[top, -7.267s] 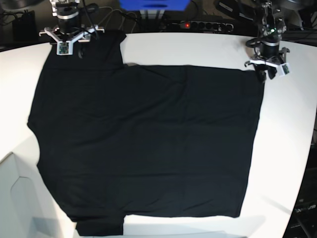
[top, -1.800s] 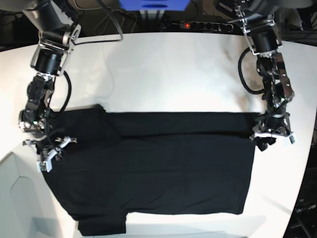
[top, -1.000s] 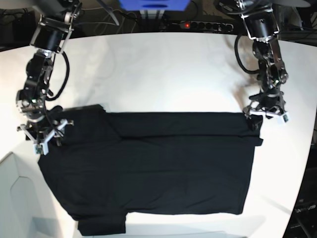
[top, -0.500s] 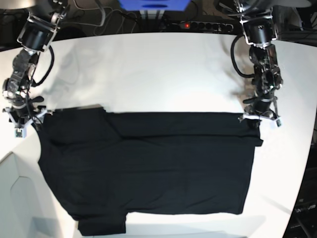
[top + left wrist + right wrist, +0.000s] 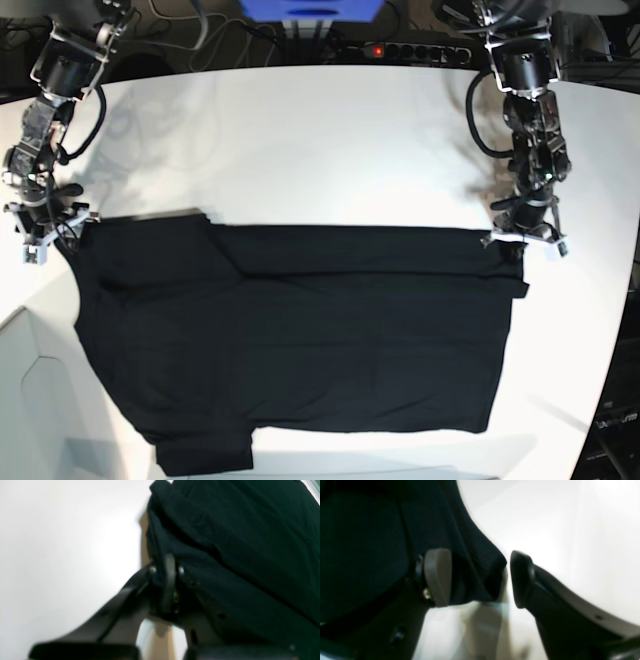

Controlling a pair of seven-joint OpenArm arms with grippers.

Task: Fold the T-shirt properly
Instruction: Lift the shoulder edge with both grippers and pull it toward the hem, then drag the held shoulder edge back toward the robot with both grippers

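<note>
— Nearest the base camera? 
— Side edge of the T-shirt [image 5: 300, 340], lying flat on the white table [image 5: 340, 150], with one sleeve poking out at the lower left corner. Black cloth across the middle of the tabletop, top part doubled over into a straight horizontal fold line running side to side.

— Further back, on that view's left? 
— Right gripper [image 5: 45, 232], down at the far left corner of the folded edge. Seen from the right wrist camera: right gripper [image 5: 480, 578] parted wide, one grey pad [image 5: 438, 576] lying against the black fabric, the other finger over bare table, a tip of cloth sitting loosely in the gap and not squeezed.

— And on that view's right? 
— Left gripper [image 5: 524, 234], low at the far right corner of the fold. From the left wrist camera: left gripper [image 5: 167, 570] closed tight, fingers pressed together with a bunched ridge of the T-shirt [image 5: 237, 542] pinched between them. Blurred, but no gap visible between the fingers.

— Beyond the cloth? 
— Bare white tabletop, then both arms rising toward the back edge. Behind that, a power strip [image 5: 405, 50] with a red light, tangled cables, and a blue box [image 5: 310, 10] at the top centre.
</note>
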